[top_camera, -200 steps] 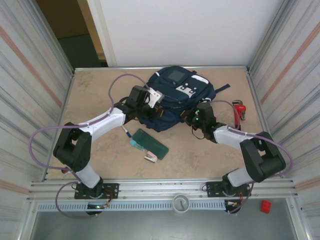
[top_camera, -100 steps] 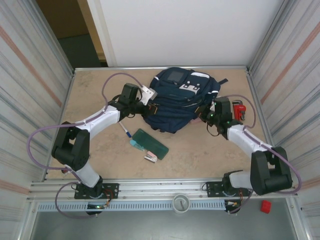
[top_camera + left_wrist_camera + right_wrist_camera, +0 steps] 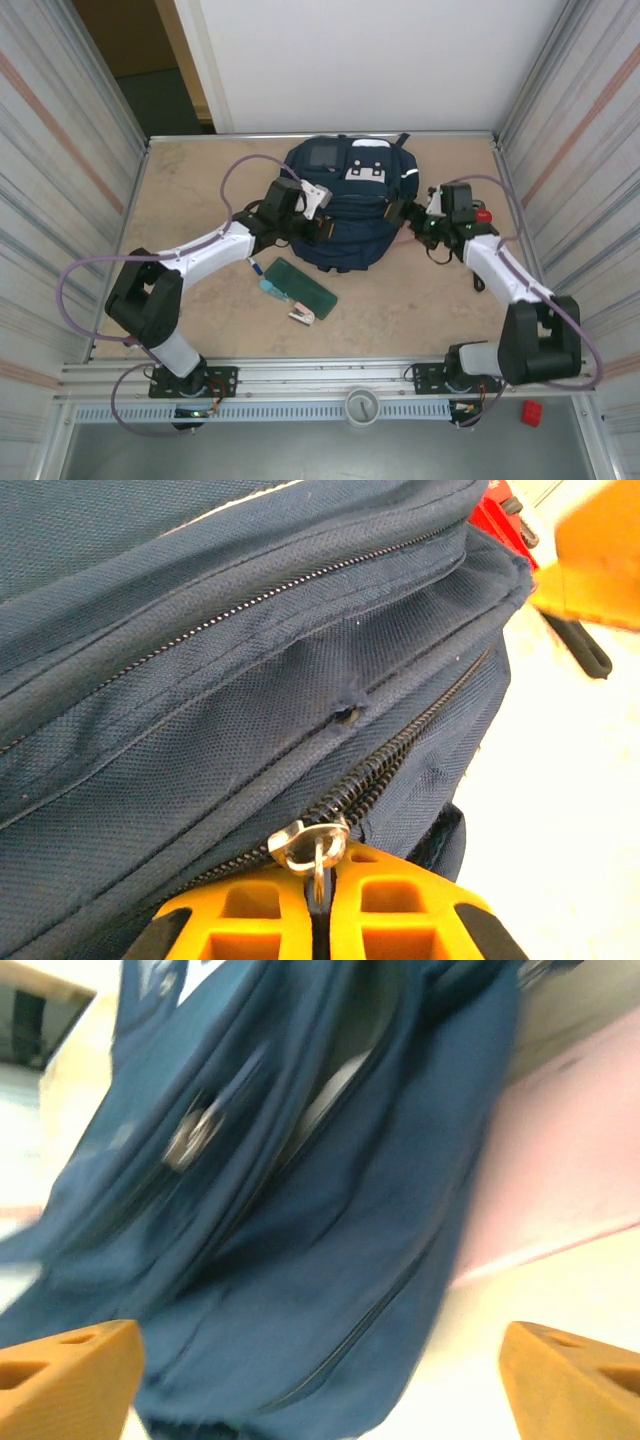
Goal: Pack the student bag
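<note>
Top external view puts the left claw (image 3: 312, 212) against the left flank of the student bag (image 3: 352, 205), which lies mid-worktop toward the far edge, its long axis running far to near. The claw's fingers are pinched on the zipper pull (image 3: 312, 845), with the track leading away along the bag's side. The right claw (image 3: 405, 215) gapes wide just beside the bag's right flank, holding nothing.

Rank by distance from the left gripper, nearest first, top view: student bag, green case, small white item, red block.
1. student bag, touching the left gripper.
2. green case, toward the bases.
3. small white item, at the case's near end.
4. red block, bottom right, beyond the rail.
</note>
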Available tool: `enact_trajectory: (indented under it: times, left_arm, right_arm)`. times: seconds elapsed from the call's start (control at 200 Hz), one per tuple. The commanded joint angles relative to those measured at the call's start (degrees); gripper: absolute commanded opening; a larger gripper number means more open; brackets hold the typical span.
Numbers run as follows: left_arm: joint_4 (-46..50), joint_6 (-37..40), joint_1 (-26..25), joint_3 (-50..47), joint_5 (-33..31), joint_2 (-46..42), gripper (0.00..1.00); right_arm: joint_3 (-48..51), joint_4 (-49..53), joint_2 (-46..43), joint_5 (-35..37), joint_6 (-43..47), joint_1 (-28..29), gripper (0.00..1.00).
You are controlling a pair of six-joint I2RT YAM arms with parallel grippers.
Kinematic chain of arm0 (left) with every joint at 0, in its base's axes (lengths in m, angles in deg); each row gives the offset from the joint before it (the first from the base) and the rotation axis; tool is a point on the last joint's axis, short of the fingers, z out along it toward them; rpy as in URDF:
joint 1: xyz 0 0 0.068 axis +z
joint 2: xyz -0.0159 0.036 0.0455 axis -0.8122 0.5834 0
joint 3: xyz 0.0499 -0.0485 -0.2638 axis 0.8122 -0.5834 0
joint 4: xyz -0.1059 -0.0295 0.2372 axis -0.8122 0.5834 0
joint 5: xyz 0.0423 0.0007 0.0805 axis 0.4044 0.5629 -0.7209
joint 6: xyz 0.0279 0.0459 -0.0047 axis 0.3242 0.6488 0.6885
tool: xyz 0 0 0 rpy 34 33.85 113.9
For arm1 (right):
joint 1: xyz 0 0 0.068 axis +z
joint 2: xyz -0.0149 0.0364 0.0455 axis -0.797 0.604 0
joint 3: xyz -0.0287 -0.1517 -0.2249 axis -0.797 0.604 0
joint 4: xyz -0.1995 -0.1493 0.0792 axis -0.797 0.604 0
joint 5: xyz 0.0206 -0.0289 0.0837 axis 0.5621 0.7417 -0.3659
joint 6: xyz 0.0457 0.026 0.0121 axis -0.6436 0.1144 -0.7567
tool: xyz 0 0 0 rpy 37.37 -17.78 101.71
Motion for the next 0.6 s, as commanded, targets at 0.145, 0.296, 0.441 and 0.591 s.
enact_trajectory:
  times: [0.145,0.296,0.441,0.591]
  left_arm:
    - [-3.9,-1.7,-1.5,2.8,-0.9,-2.1,0.00]
    - [-3.1,-0.8,-1.7,2.5,-0.5,-1.6,0.00]
    - [-3.1,0.0,-1.7,1.1,-0.1,-1.8,0.00]
    - [-2.9,1.0,-1.3,0.1,0.0,-2.6,0.00]
  right_arm:
    - [7.0,-10.7,0.8,5.8,-12.1,9.3,0.98]
    - [4.5,-16.7,5.7,6.4,-11.8,10.1,0.78]
    - [4.8,-18.4,6.0,8.1,-9.5,8.6,0.38]
    - [5.8,-16.8,5.6,8.3,-6.8,3.8,0.00]
